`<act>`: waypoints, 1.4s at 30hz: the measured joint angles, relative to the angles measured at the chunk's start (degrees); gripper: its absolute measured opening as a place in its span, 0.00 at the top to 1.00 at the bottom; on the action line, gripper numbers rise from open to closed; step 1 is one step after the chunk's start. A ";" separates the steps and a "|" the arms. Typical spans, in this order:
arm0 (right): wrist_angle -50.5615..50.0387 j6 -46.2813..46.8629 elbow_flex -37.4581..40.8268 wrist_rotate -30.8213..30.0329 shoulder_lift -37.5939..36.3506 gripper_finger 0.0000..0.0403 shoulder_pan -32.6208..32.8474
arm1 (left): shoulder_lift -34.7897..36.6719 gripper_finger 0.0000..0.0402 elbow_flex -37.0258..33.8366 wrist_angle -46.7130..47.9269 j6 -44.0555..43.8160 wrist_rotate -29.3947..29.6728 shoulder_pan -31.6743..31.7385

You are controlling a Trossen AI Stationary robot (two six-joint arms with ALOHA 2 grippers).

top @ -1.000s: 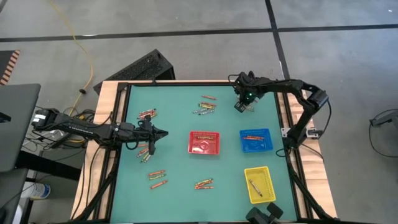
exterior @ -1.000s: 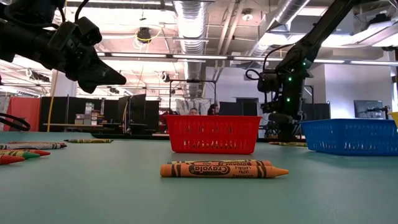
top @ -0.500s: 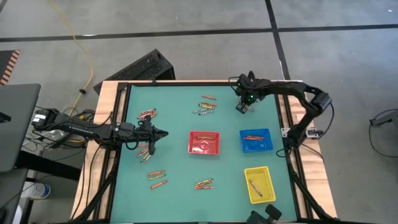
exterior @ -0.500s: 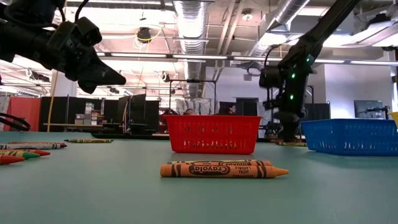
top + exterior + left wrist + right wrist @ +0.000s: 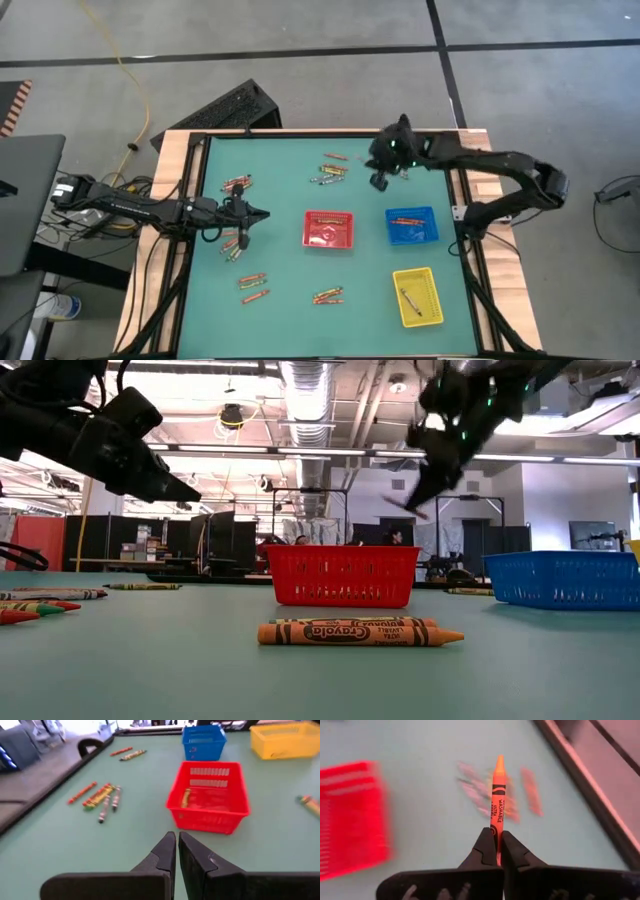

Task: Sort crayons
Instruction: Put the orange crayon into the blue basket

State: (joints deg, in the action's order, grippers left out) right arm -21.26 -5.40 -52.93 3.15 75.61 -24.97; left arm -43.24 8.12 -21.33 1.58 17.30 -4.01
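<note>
right now my right tool (image 5: 496, 851) is clamped on an orange crayon (image 5: 496, 795), gripped at its blunt end with the tip pointing straight out ahead of the fingers. it hangs in the air on the far side of the red tray (image 5: 329, 229), between the far cluster of crayons (image 5: 330, 171) and the blue tray (image 5: 412, 226). my left tool (image 5: 177, 851) is pinched shut on nothing, hovering on the left of the red tray, pointing at it, near a few loose crayons (image 5: 236, 246).

i judge the step in hand to be the carry: the pick is done, the drop is not. the next move calls for swinging the crayon over whichever tray takes orange and letting go above its open top. the blue tray already holds orange-looking sticks, so that may be the one, though i can't be sure of the rule.

nearest the camera side of the red tray lie more crayons (image 5: 327, 295), with a yellow tray (image 5: 417, 296) to their right holding one stick. the surface (image 5: 280, 190) between the trays and the far cluster is bare, so there's room to travel. the raised wooden edge (image 5: 462, 200) runs close beside the blue tray, so my right arm has little slack on that side.
</note>
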 joint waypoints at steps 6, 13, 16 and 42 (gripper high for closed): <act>8.75 -0.45 0.00 3.06 2.47 1.00 14.47 | 0.02 0.97 0.00 -3.00 8.27 -0.13 6.07; 12.96 2.02 -0.02 3.05 4.16 1.00 22.98 | 0.02 0.97 0.00 -3.24 4.80 -4.22 15.00; 7.21 3.47 -0.02 2.98 1.92 1.00 25.61 | 0.00 0.97 0.00 -2.35 1.41 -6.08 17.04; -34.69 23.31 10.49 -20.08 -12.19 0.96 37.92 | 0.00 0.97 0.00 -5.62 -14.60 -9.59 18.21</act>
State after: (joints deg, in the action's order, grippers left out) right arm -55.94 17.91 -42.44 -16.93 63.42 12.95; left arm -43.24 8.12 -26.95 -13.02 7.70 14.20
